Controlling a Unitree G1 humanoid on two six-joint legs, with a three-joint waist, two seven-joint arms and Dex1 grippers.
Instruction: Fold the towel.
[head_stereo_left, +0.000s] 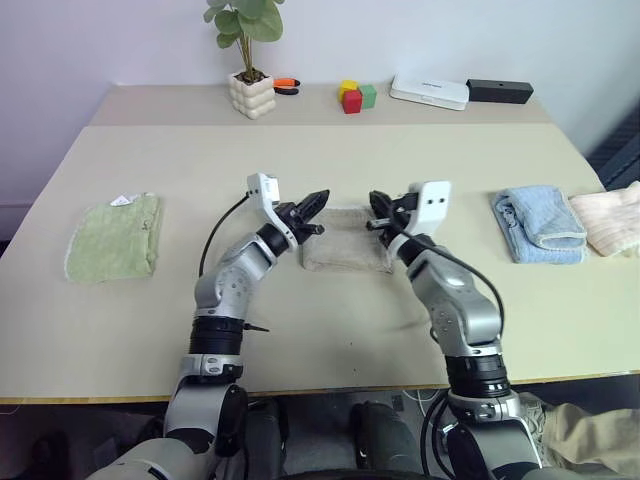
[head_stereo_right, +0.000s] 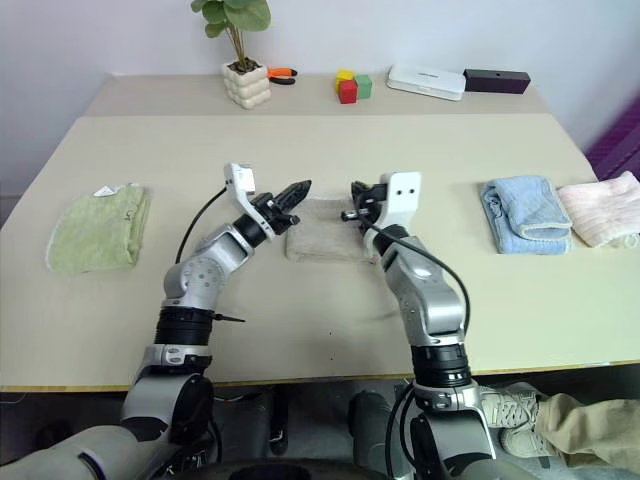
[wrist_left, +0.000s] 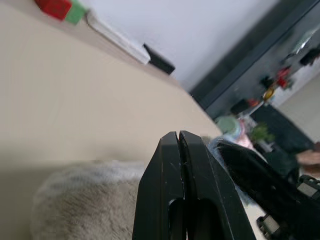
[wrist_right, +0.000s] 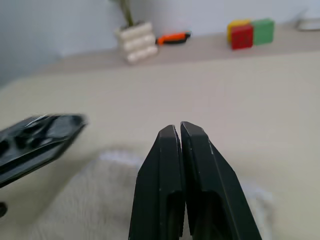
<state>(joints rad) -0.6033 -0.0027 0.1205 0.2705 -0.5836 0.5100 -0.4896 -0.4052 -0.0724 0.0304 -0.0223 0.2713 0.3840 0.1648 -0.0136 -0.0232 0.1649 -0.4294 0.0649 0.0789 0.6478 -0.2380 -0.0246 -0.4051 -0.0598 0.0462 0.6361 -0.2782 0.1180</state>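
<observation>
The beige towel (head_stereo_left: 345, 252) lies folded in a small bundle mid-worktop (head_stereo_left: 330, 160). The left end effector (head_stereo_left: 318, 200) hangs above its left edge and the right end effector (head_stereo_left: 376, 207) above its right edge, each with fingers pressed together on nothing.

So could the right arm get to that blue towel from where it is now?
Probably yes. The blue towel lies on the table's right side, with only bare tabletop between it and the right gripper, which is shut and hovering over the beige towel.
</observation>
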